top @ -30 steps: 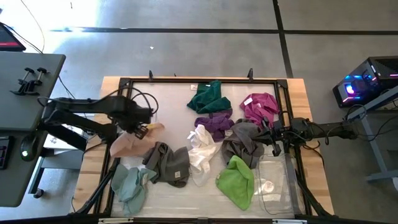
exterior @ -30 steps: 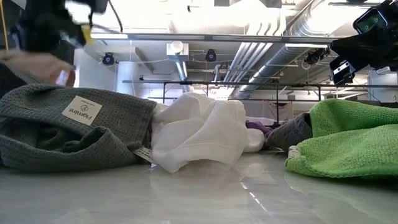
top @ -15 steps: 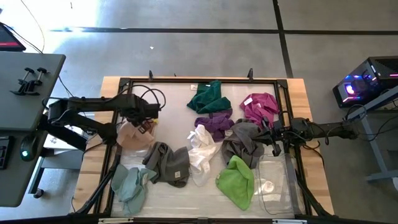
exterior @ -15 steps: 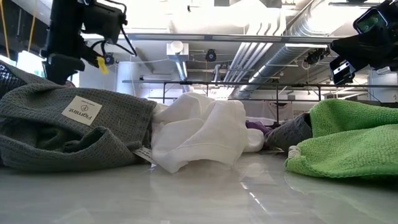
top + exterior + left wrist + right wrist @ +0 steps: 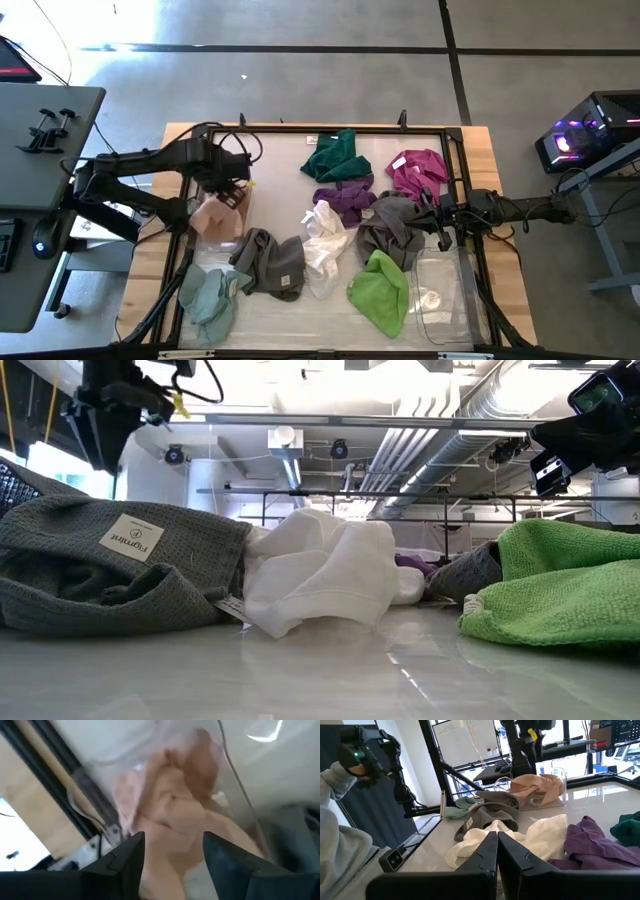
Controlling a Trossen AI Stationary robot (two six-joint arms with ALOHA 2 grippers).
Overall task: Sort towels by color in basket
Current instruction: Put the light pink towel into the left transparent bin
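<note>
Towels lie spread over the worktop. Near the left edge the pale pink towel (image 5: 215, 214) sits heaped in a clear bin (image 5: 559, 782), and the left tool (image 5: 236, 186) hangs just above it, fingers parted and holding nothing. Toward the front left corner lies a pale teal towel (image 5: 208, 298), then a grey towel (image 5: 270, 262), a white towel (image 5: 325, 240), a purple towel (image 5: 346, 197), a dark green towel (image 5: 335, 155), a lime green towel (image 5: 380, 290) and a magenta towel (image 5: 418, 170). The right tool (image 5: 432, 222) rests clenched and empty by the right edge, over another grey towel (image 5: 392, 230).

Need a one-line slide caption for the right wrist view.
Shut right pincer faces white towel, grey towel, purple towel and pink towel in clear bin.
</note>
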